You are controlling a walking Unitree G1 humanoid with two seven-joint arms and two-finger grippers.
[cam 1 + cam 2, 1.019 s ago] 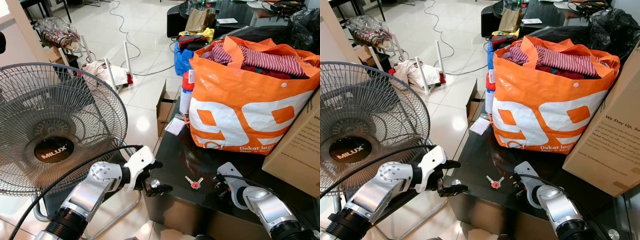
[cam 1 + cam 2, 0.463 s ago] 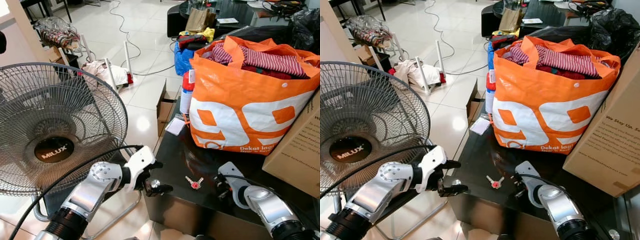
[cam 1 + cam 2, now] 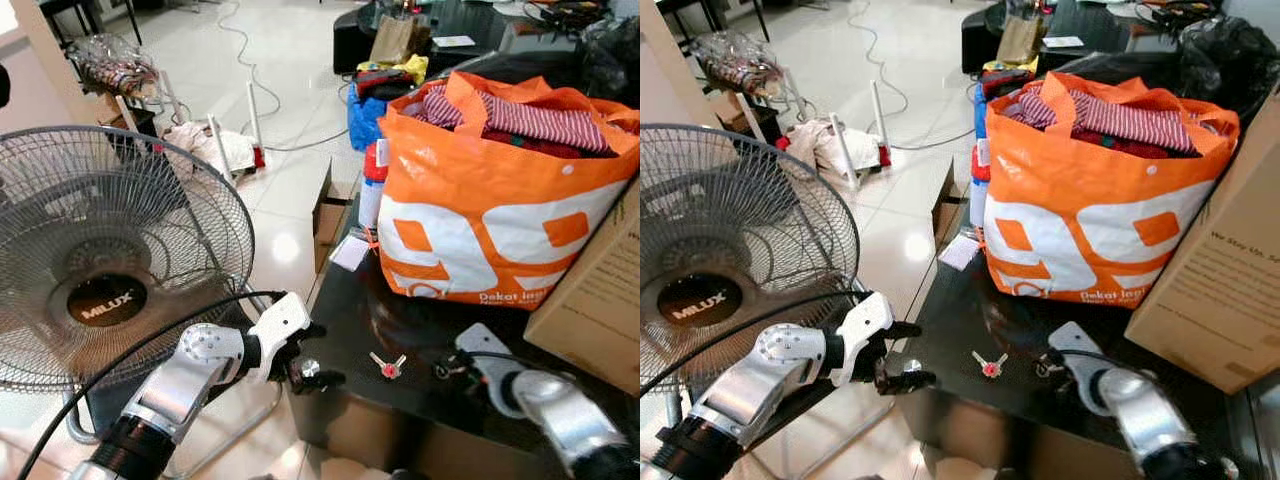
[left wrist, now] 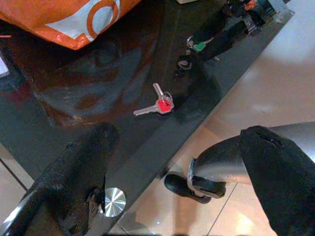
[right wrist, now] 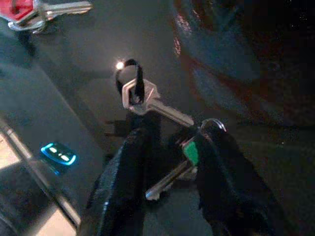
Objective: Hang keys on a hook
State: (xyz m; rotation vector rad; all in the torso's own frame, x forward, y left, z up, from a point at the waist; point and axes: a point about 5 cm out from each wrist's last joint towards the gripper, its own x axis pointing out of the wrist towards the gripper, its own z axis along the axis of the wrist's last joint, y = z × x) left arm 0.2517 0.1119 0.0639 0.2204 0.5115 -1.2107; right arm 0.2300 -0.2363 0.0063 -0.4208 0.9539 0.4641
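In the left eye view's lower centre the red-capped keys [image 3: 386, 367] lie loose on the black table [image 3: 350, 300], while the right wrist view shows the right gripper [image 5: 170, 147] pinching a green-tagged key bunch [image 5: 184, 157] off-centre, so it might slip; the left gripper [image 4: 172, 167] hangs spread apart.

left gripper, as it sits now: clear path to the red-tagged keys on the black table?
Probably yes. The left gripper hangs open at the black table edge, and the red-tagged keys lie flat on bare tabletop just beyond. The orange bag stands farther back; the right gripper is beside them.
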